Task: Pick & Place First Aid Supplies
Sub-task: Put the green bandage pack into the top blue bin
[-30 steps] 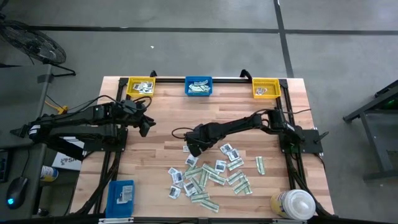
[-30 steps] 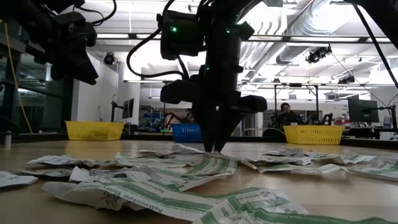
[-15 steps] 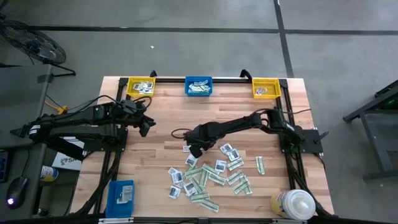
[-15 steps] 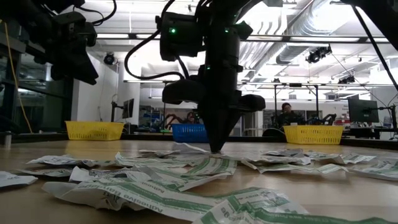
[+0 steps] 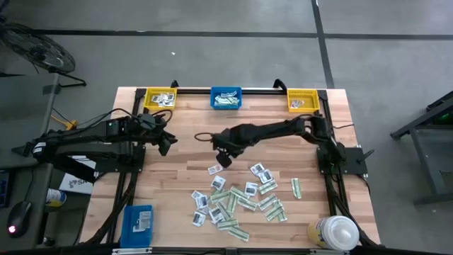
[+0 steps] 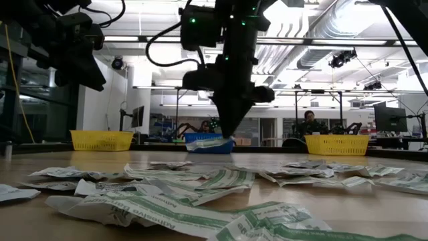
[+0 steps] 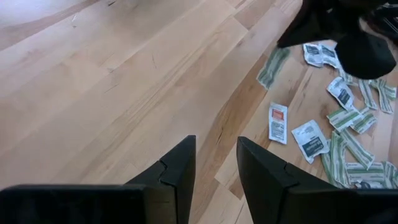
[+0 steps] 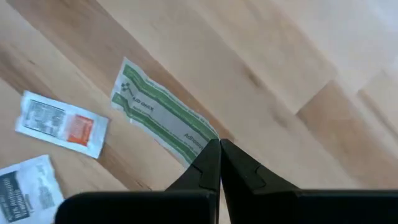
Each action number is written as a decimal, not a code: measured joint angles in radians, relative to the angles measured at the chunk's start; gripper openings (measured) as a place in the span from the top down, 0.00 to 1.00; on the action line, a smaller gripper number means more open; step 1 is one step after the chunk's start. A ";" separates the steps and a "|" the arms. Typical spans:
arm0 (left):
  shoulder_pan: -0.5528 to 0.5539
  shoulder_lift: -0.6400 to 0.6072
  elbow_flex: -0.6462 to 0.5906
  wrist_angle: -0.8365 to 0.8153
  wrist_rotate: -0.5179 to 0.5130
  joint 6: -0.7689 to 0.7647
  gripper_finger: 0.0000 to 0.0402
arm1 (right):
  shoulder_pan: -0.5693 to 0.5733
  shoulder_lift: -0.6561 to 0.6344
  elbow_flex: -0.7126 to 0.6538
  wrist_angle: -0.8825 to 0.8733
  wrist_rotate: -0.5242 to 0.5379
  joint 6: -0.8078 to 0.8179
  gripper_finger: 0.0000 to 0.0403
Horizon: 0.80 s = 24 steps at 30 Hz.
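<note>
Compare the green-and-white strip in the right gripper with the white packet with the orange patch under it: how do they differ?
The green-and-white strip is long and narrow; the orange-patch packet is shorter and squarer. The strip hangs pinched at one end by the right gripper, off the table; the packet lies flat on it, untouched. Both are flat printed paper.

Green-and-white strip packet (image 8: 163, 116) hangs lifted above the table, clamped at one end; remaining packets (image 5: 241, 200) lie scattered near-centre.
</note>
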 joint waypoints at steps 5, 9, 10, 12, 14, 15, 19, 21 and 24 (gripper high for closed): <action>0.000 0.000 0.000 0.000 0.000 0.000 0.71 | -0.064 -0.049 0.002 0.013 0.034 -0.113 1.00; 0.000 0.000 0.000 0.001 -0.001 -0.003 0.71 | -0.148 -0.066 0.002 0.032 0.057 -0.225 1.00; 0.000 0.000 0.000 0.002 -0.004 -0.008 0.71 | -0.173 -0.074 0.002 0.042 0.056 -0.252 1.00; 0.000 0.000 0.000 0.002 -0.020 -0.026 0.71 | -0.225 -0.082 0.003 0.058 0.056 -0.309 1.00; 0.000 0.000 0.000 0.004 -0.032 -0.050 0.71 | -0.282 -0.088 0.004 0.081 0.047 -0.362 1.00; 0.000 0.000 0.000 0.005 -0.041 -0.063 0.71 | -0.309 -0.088 0.004 0.093 0.043 -0.388 1.00; 0.000 0.000 0.000 0.022 -0.081 -0.126 0.71 | -0.421 -0.091 0.004 0.163 0.000 -0.470 1.00; 0.000 0.000 0.000 0.036 -0.106 -0.150 0.71 | -0.469 -0.091 0.004 0.206 -0.028 -0.504 1.00; 0.000 0.000 -0.001 0.060 -0.147 -0.162 0.71 | -0.527 -0.091 0.004 0.290 -0.066 -0.538 1.00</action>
